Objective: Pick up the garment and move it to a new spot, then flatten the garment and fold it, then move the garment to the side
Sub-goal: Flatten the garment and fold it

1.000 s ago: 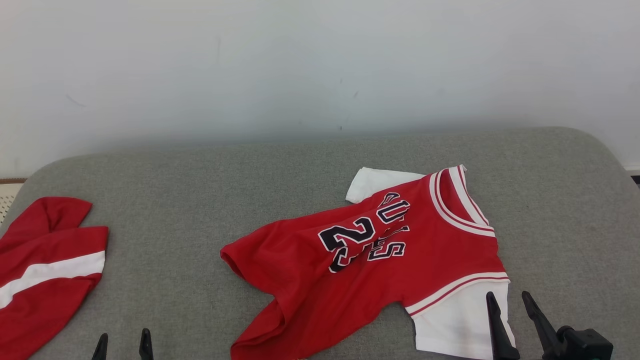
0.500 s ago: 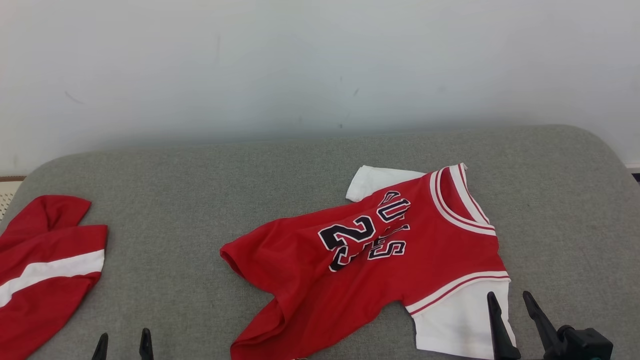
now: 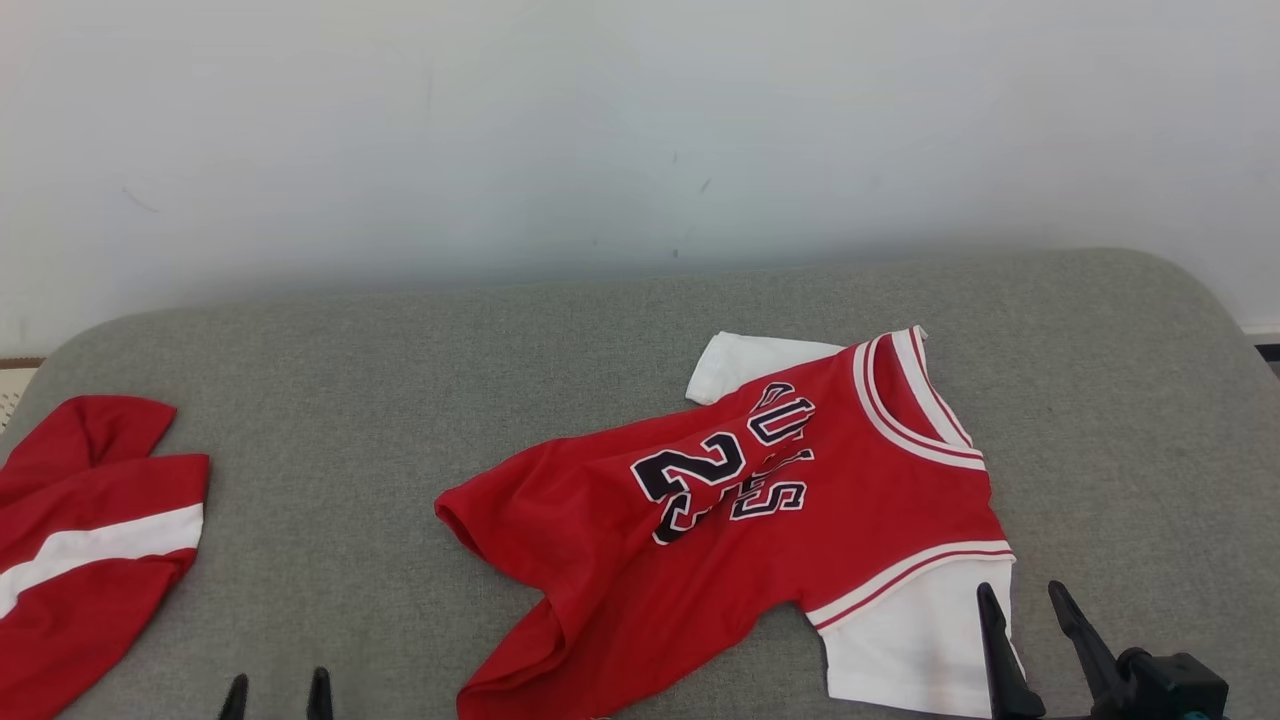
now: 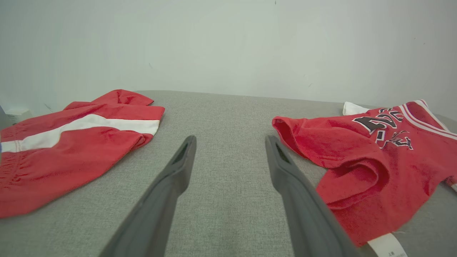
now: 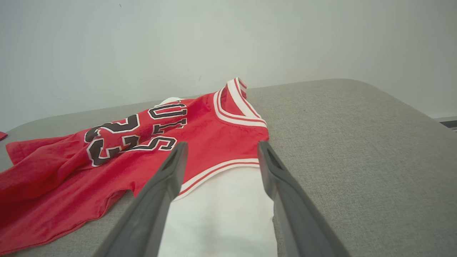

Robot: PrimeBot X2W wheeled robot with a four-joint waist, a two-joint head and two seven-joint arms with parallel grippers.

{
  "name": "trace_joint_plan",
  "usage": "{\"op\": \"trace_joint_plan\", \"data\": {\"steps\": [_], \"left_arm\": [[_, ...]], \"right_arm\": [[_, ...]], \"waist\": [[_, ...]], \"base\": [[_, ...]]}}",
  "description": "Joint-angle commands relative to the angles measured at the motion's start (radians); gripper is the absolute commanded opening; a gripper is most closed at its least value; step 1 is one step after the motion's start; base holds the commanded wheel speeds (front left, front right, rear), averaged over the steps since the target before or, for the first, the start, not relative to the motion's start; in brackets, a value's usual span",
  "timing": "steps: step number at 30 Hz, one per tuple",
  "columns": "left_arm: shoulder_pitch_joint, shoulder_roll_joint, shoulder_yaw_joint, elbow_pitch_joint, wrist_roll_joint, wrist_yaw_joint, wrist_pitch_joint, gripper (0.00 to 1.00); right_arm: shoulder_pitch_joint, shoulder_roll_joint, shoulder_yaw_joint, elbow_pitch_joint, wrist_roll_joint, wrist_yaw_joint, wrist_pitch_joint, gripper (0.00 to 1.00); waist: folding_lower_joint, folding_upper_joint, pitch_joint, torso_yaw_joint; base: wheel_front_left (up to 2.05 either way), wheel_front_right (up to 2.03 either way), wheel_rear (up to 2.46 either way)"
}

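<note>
A pale, matte wall (image 3: 600, 120) stands at the back, plain but for a few small dark scuffs (image 3: 706, 186). Before it lies a grey woven cushion (image 3: 400, 380) with rounded corners, a soft shadow along its far edge. The light is even and diffuse. A brown strip (image 3: 22, 362) shows at far left.

The left claw (image 3: 278, 686) has edged rightward toward the garment (image 3: 600, 520), while the head view shifted slightly.
</note>
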State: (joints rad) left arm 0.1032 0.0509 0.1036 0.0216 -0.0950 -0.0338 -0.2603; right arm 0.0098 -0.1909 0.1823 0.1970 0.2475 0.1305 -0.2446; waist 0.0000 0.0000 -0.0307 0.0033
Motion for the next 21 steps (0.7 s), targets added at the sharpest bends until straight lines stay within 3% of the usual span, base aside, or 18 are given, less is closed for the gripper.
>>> {"op": "trace_joint_plan", "data": {"steps": [1,14,21], "left_arm": [[0.014,0.001,-0.016,0.01,-0.006,-0.009,-0.003,1.0],[-0.012,0.0,-0.196,0.142,-0.061,-0.058,-0.003,1.0],[-0.038,0.0,-0.261,0.22,-0.102,-0.053,-0.003,1.0]], "right_arm": [[-0.002,-0.007,-0.002,-0.001,0.001,0.0,0.002,1.0],[0.013,-0.017,-0.033,0.063,0.009,0.0,0.093,1.0],[0.007,-0.007,-0.051,0.111,-0.002,0.0,0.128,1.0]], "waist": [[0.0,0.0,0.0,0.0],[0.0,0.0,0.019,-0.003],[0.0,0.0,0.032,-0.01]], "base": [[0.0,0.0,0.0],[0.0,0.0,0.0],[0.0,0.0,0.0]]}}
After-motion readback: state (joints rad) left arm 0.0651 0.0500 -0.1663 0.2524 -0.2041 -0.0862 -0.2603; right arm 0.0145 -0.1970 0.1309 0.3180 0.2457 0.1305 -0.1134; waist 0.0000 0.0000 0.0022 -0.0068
